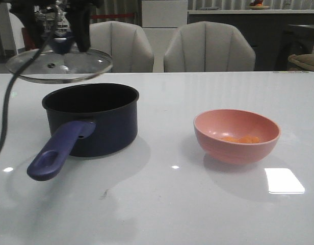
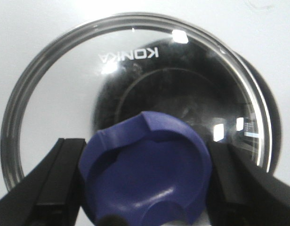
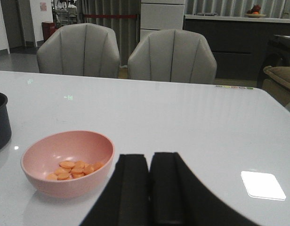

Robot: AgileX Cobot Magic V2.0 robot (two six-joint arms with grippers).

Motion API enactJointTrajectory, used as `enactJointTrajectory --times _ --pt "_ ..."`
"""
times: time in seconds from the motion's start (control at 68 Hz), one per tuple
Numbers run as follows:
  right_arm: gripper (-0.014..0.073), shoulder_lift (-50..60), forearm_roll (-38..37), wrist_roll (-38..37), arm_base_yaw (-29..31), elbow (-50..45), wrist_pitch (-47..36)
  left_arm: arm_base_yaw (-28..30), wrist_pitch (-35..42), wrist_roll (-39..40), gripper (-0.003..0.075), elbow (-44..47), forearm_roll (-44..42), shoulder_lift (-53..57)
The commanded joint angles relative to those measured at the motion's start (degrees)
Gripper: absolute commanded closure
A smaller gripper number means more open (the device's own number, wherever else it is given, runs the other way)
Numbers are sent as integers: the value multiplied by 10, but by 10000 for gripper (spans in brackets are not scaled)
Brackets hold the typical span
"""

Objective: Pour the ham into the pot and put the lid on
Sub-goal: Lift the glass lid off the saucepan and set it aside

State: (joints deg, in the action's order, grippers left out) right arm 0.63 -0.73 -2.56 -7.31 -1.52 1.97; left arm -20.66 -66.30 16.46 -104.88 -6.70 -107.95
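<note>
The table point(image 1: 162, 204) is occupied by the pot point(image 1: 93, 120) and, well to its right, the pink bowl point(image 1: 236, 135), in which the ham point(image 1: 241, 139) is held. The lid point(image 1: 59, 65) is held above the pot's left rim, its knob point(image 2: 147, 169) pinched by the left gripper point(image 2: 145, 181). The right gripper point(image 3: 149, 188) is seen pressed together.

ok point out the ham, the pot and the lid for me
ham point(image 3: 73, 170), right wrist view, middle of the orange pile
pot point(image 1: 108, 125), front view, dark outer wall
lid point(image 1: 90, 64), front view, glass beside the knob
</note>
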Motion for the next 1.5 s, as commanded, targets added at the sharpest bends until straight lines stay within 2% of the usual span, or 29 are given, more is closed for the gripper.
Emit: enactJointTrajectory --times 0.0,0.147,0.309,0.456,0.603,0.824,0.971,1.118,1.235,1.294,1.485 --pt "467 11 -5 2 4 3 -45 43 17 -15 533 9 -15 69" --pt "467 11 -5 2 4 3 -45 131 32 -59 533 82 17 104" --pt "467 11 -5 2 4 3 -45 239 100 -109 533 185 80 122" --pt "467 11 -5 2 4 3 -45 291 153 -165 533 254 128 115" --pt "467 11 -5 2 4 3 -45 297 192 -165 533 286 128 95" --pt "467 11 -5 2 4 3 -45 294 197 -174 501 288 129 53" --pt "467 11 -5 2 4 3 -45 294 203 -174 378 288 129 34" --pt "467 11 -5 2 4 3 -45 294 209 -175 183 288 129 26" --pt "467 11 -5 2 4 3 -45 294 209 -175 78 285 129 26" --pt "467 11 -5 2 4 3 -45 294 207 -175 67 281 129 26" --pt "467 11 -5 2 4 3 -45 280 206 -188 97 268 130 65"
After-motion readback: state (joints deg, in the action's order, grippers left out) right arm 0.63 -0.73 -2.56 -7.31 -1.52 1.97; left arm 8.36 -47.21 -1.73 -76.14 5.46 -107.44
